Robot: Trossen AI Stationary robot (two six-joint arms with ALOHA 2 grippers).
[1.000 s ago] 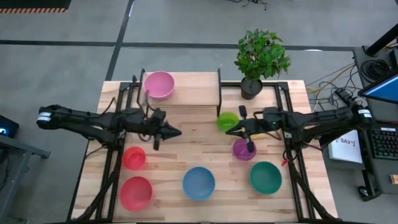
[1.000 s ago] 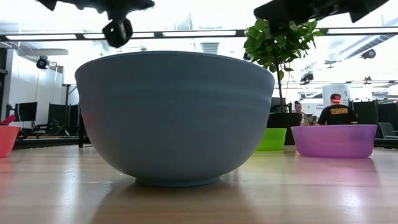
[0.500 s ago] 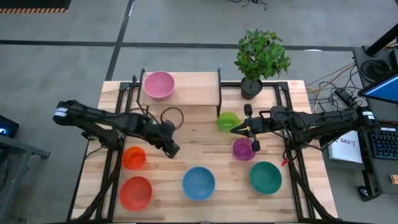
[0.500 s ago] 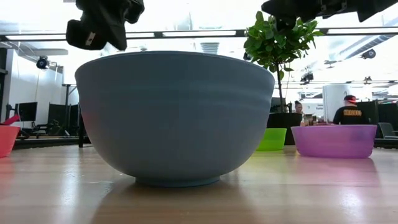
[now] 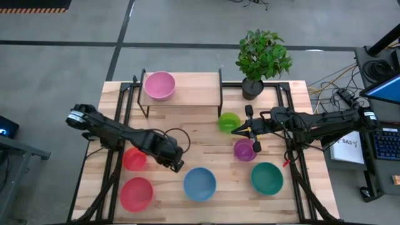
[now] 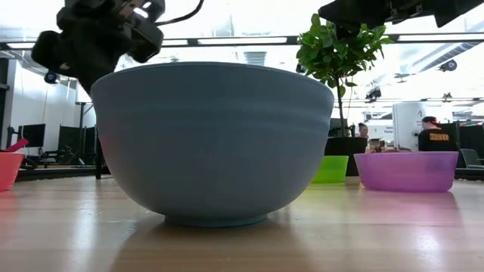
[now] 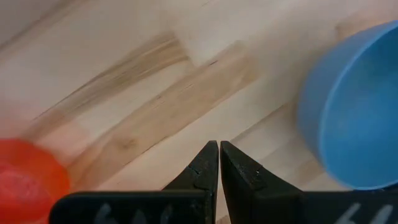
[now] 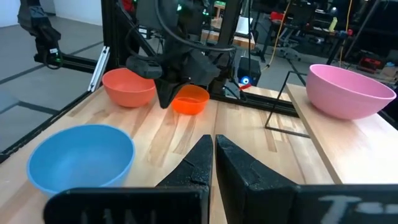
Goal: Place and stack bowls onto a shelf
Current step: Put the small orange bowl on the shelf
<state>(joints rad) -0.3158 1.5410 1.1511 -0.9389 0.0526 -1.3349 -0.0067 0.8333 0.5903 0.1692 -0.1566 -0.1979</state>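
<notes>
My left gripper [image 5: 177, 166] hangs over the near-left part of the table [image 5: 206, 147], its fingers [image 7: 210, 163] pressed together with nothing between them. It sits between the small orange bowl [image 5: 134, 159] on its left and the blue bowl [image 5: 200, 184] just to its right and a little nearer. In my left wrist view the blue bowl [image 7: 351, 118] fills one side and a red-orange rim [image 7: 28, 177] shows at the other, with bare wood under the fingertips.

My right gripper [image 5: 234, 130] hovers right of the table's centre, closed as well and holding nothing. It is just near of the green bowl [image 5: 229, 122] and just beside the purple bowl [image 5: 245, 150], which lies a little nearer and to the right.

The shelf [image 5: 187, 94] stands at the far edge, left of the potted plant [image 5: 262, 57]. Only the pink bowl [image 5: 159, 85] is on it, at its left end. The large red-orange bowl [image 5: 137, 194] sits at the near-left corner and the teal bowl [image 5: 267, 178] at the near right, both on the table. I cannot find a yellow bowl from above.

In the low view the blue bowl [image 6: 212, 140] looms in front, with the green bowl [image 6: 330, 169] and purple bowl [image 6: 407, 171] behind it to the right, and a person [image 6: 435, 138] seated in the room beyond.
</notes>
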